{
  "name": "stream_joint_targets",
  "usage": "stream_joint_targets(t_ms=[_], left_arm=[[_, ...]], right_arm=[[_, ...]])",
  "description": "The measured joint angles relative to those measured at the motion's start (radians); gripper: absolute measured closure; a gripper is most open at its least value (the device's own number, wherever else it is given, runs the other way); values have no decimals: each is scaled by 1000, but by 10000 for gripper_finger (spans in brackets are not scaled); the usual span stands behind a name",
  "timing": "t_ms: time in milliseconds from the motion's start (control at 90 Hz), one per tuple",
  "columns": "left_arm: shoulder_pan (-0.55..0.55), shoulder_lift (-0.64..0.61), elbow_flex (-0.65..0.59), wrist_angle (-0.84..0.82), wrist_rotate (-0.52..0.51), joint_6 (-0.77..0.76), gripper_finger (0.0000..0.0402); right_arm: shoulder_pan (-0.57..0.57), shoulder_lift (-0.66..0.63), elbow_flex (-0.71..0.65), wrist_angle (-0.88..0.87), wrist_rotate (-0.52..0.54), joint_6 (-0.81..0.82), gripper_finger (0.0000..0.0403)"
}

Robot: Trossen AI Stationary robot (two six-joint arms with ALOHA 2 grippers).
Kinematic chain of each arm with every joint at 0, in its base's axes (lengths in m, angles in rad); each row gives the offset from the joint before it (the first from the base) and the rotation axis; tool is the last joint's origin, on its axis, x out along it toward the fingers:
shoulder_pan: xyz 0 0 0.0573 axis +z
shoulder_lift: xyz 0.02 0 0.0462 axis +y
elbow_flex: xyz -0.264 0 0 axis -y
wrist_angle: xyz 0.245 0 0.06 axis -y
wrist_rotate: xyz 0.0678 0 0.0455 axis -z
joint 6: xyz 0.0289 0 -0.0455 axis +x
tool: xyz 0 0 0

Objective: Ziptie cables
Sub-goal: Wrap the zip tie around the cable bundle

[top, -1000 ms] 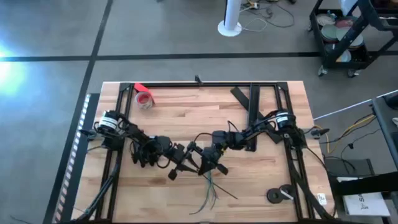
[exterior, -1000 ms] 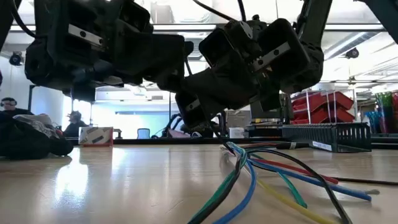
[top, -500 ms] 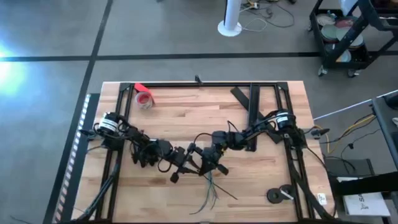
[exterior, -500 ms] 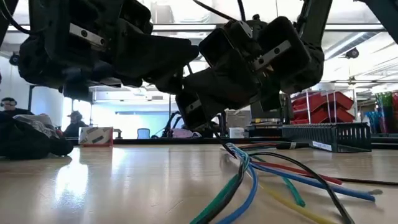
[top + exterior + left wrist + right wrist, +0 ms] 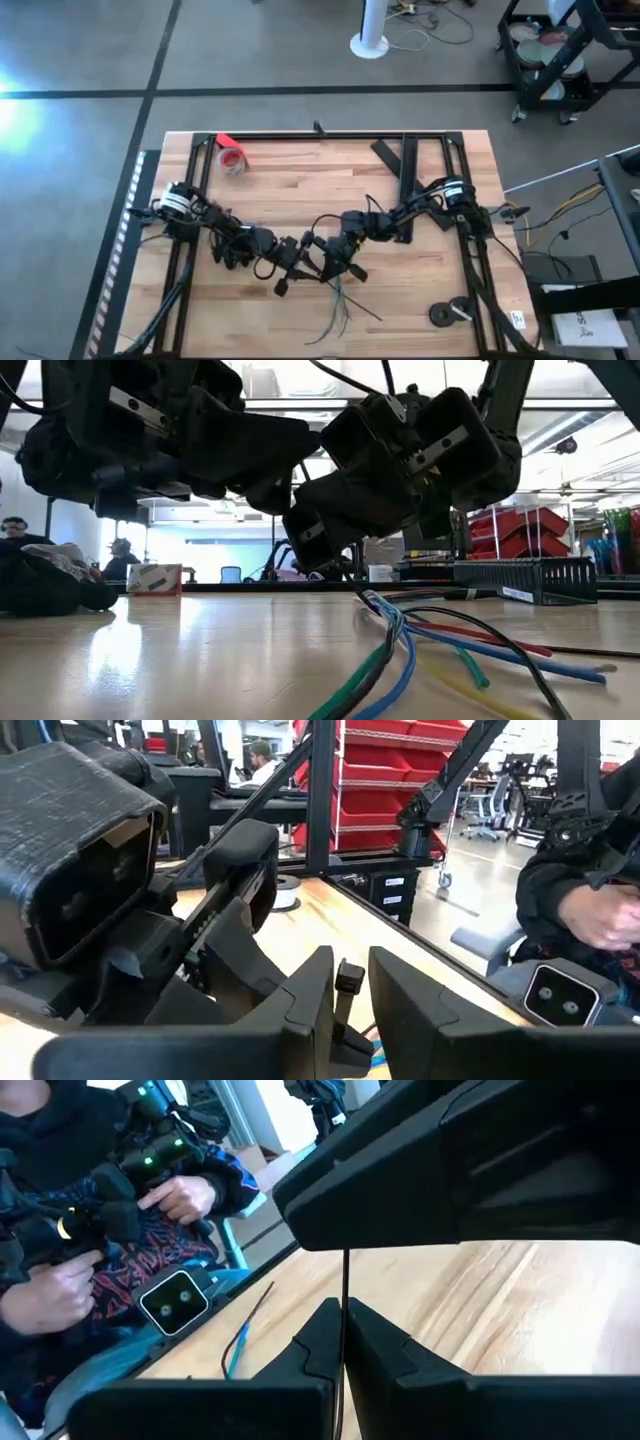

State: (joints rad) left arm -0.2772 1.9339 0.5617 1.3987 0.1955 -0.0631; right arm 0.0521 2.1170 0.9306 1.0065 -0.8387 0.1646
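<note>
On the high view your left gripper (image 5: pixel 298 262) sits low over the middle of the wooden surface (image 5: pixel 300 190), reaching rightward toward the other arm; in its own wrist view the fingers (image 5: pixel 310 995) stand a narrow gap apart, with a small dark block showing in that gap, and you cannot tell whether they grip anything. Just to its right, nearly touching it, your right gripper (image 5: pixel 335 265) reaches in from the other side; its wrist view shows the fingers (image 5: pixel 320 1342) pressed almost together around a very thin dark vertical strip, the ziptie (image 5: pixel 346 1295), which rises from between them to the dark body above. The cables (image 5: pixel 338 300) fan out on the surface from a spot just under the two grippers toward the near edge, loose ends spread apart; from the low view the cables (image 5: pixel 400 645) show green, blue, yellow, red and dark strands gathered beneath the right gripper and splaying out from there. At the far left corner of the surface lies a red tape roll (image 5: pixel 233 158). In the right wrist view a person's hands (image 5: pixel 120 1230) hold a lit controller beyond the surface edge.
</note>
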Motion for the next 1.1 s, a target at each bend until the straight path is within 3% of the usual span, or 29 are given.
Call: stream_joint_targets(t_ms=[389,811,1100], left_arm=[[-8,-3,0,-1,-6,-31,370],[-12,-4,-1,15,-9,-37,312],[-53,-3,-8,3,-108,-69,303]], right_arm=[[0,0,0,7,0,7,403],[0,0,0,22,0,-7,403],[-3,-3,5,47,13,-34,403]])
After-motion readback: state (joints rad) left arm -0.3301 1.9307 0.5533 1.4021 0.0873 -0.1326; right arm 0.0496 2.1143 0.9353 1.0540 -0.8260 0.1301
